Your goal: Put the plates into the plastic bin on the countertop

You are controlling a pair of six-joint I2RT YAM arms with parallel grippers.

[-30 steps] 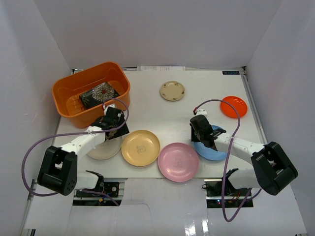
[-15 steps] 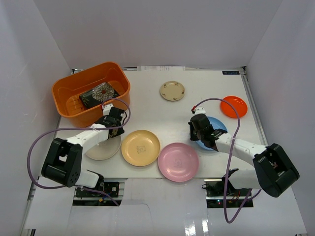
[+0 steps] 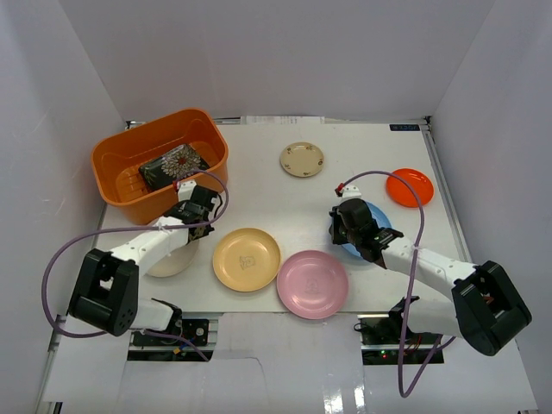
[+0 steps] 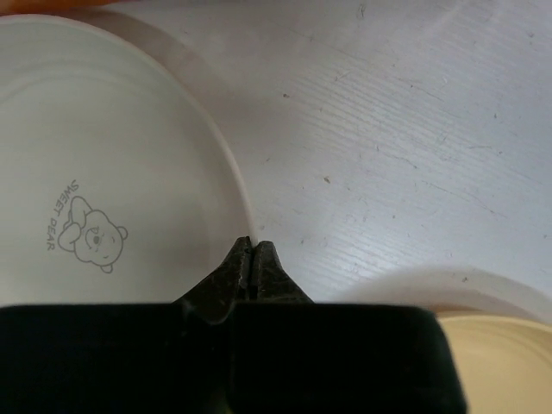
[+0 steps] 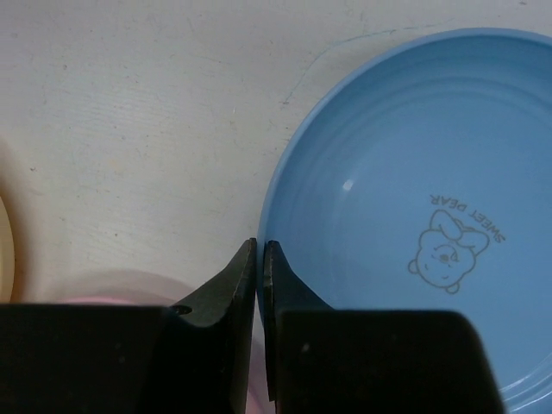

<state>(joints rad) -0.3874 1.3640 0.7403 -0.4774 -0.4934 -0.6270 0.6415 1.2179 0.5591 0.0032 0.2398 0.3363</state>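
My left gripper (image 3: 192,233) is shut on the right rim of the round cream plate (image 3: 168,259); in the left wrist view its tips (image 4: 252,246) pinch that rim of the cream plate (image 4: 103,164). My right gripper (image 3: 345,231) is shut on the left rim of the blue plate (image 3: 377,217), and the right wrist view shows the tips (image 5: 260,250) closed over the edge of the blue plate (image 5: 414,216). The orange plastic bin (image 3: 112,159) stands at the far left on the white countertop (image 3: 259,190), holding the black floral square plate (image 3: 172,166).
A yellow plate (image 3: 247,259) and a pink plate (image 3: 312,284) lie near the front edge between the arms. A small beige plate (image 3: 302,159) sits at the back centre and an orange-red plate (image 3: 410,186) at the right. White walls enclose the table.
Both grippers have closed, the left on the cream plate's rim and the right on the blue plate's rim. The blue plate has shifted away from the front edge, the cream plate slightly left.
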